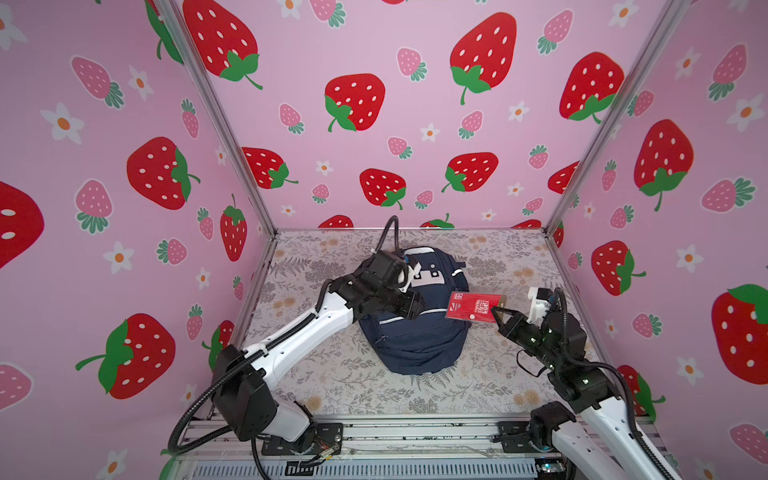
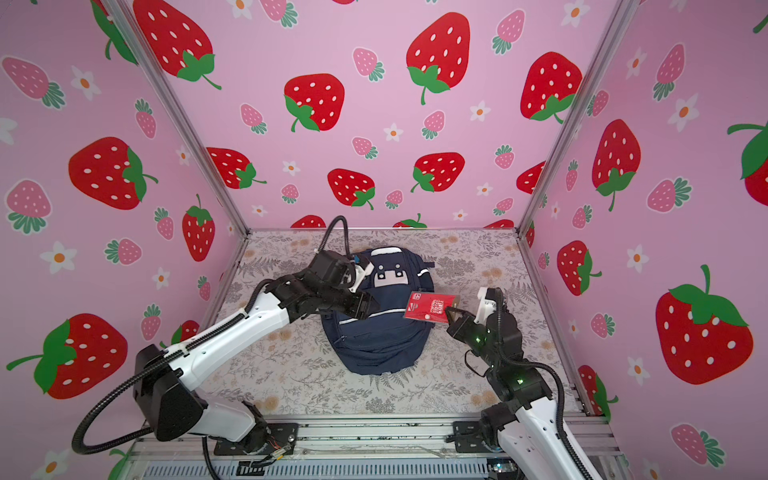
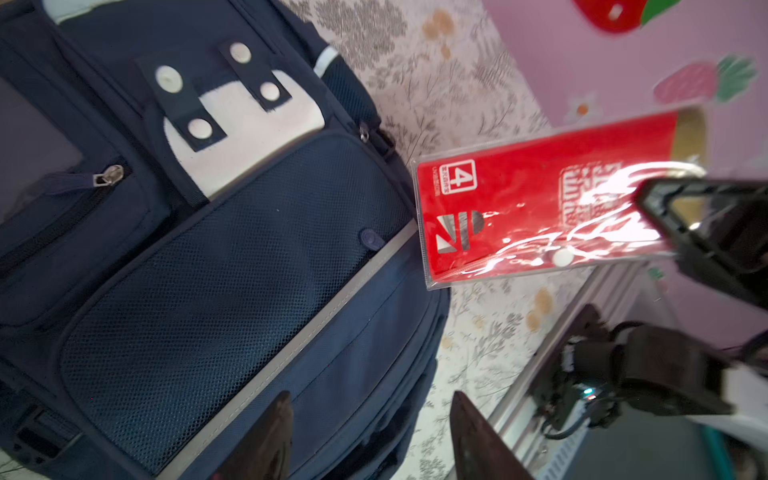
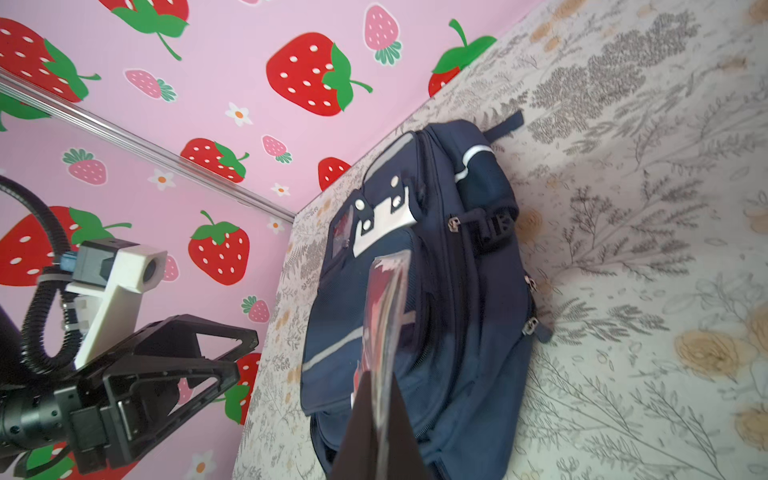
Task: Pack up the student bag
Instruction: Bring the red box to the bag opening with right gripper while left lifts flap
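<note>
Your floral table cloth (image 1: 332,374) spreads beneath both sets of jaws. The student bag (image 1: 415,336) lies flat on it, front up, between your two grippers in both top views (image 2: 374,345).

Your left gripper (image 1: 411,307) hangs over the bag's front with its jaws standing well apart. In the left wrist view its two dark fingers (image 3: 266,440) frame the bag's plain navy side edge and some table cloth. The mesh pocket (image 3: 232,299) and the white patch (image 3: 249,137) lie ahead of the fingertips. You cannot tell from these views whether the fingers touch the fabric.

Your right gripper (image 1: 496,311) sits just off the bag's side, jaws closed on one end of a red packet (image 1: 473,306) in a clear plastic sleeve. The packet reaches out from those jaws towards your left gripper, and its free end, marked with a white 4, lies over the bag's edge (image 3: 519,216). The right wrist view shows the packet edge-on, straight out from the jaws (image 4: 384,299).
</note>
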You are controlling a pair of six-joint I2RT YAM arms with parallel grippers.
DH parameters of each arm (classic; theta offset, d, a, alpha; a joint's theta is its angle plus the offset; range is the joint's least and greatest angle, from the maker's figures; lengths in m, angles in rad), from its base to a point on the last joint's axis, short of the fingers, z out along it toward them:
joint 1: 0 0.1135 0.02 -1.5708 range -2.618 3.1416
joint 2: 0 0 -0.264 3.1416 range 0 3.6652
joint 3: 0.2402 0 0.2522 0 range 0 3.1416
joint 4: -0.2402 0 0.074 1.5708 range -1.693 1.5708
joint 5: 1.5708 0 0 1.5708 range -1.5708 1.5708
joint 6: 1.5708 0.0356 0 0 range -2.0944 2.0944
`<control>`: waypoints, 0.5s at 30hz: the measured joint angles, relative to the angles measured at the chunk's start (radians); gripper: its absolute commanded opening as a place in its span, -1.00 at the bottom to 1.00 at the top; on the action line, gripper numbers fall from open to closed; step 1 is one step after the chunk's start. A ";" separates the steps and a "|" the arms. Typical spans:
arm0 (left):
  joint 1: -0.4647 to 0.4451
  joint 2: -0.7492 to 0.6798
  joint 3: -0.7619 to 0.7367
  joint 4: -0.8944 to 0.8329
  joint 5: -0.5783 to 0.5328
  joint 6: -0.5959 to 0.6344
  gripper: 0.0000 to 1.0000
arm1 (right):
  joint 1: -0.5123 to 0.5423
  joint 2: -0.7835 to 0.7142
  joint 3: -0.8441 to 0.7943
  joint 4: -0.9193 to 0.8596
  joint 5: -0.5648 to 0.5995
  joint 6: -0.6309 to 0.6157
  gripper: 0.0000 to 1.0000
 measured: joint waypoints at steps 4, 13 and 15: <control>-0.123 0.093 0.031 -0.071 -0.171 0.113 0.30 | -0.008 -0.046 -0.021 -0.050 -0.030 0.016 -1.00; -0.183 0.169 0.030 -0.128 -0.364 0.233 0.21 | -0.013 -0.087 0.036 -0.176 0.020 0.018 -1.00; -0.192 0.188 0.030 -0.127 -0.415 0.250 0.03 | -0.013 -0.096 0.054 -0.192 0.042 0.017 -1.00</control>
